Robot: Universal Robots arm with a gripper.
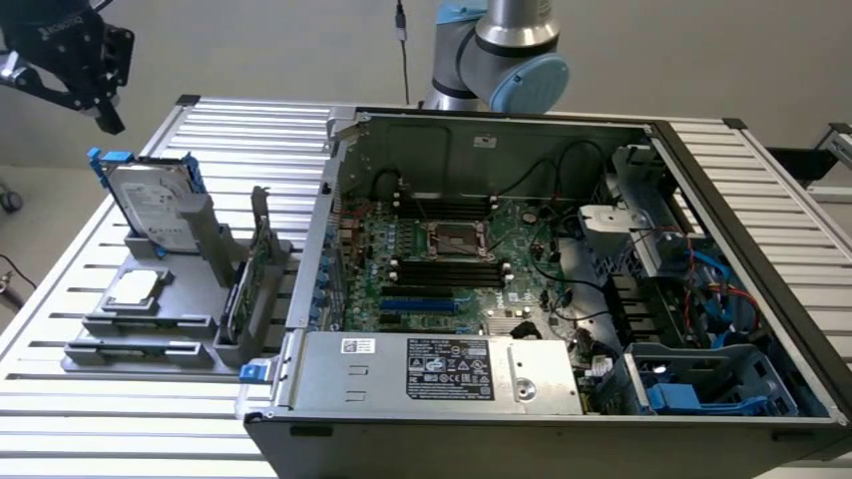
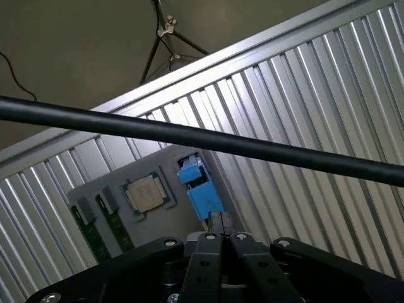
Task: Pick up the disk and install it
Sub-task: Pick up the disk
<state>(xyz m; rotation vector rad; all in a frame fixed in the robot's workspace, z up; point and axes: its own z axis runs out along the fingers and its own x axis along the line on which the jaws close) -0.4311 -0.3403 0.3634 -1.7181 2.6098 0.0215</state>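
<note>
Slats of pale metal form the table (image 1: 54, 399). On it, at the left of the exterior frame, a grey holder (image 1: 147, 324) carries the disk (image 1: 154, 205), which stands upright on its edge with blue rails at its sides and its broad face toward the camera. Lower in the same holder lies a square processor chip (image 1: 134, 289). A thin green circuit card (image 1: 246, 294) stands on edge just beside it, toward the open computer case (image 1: 560, 299) that takes up the centre and right of the frame. The gripper (image 1: 110, 122) hangs in the upper left corner, above the disk and well apart from it, touching nothing. In the wrist view its fingers (image 2: 213, 222) are pressed together with no gap (and nothing between them), pointing toward the blue top of the disk (image 2: 203, 199). The chip (image 2: 145, 194) sits near the disk on the grey plate, and a black bar (image 2: 202, 142) crosses that view.
</note>
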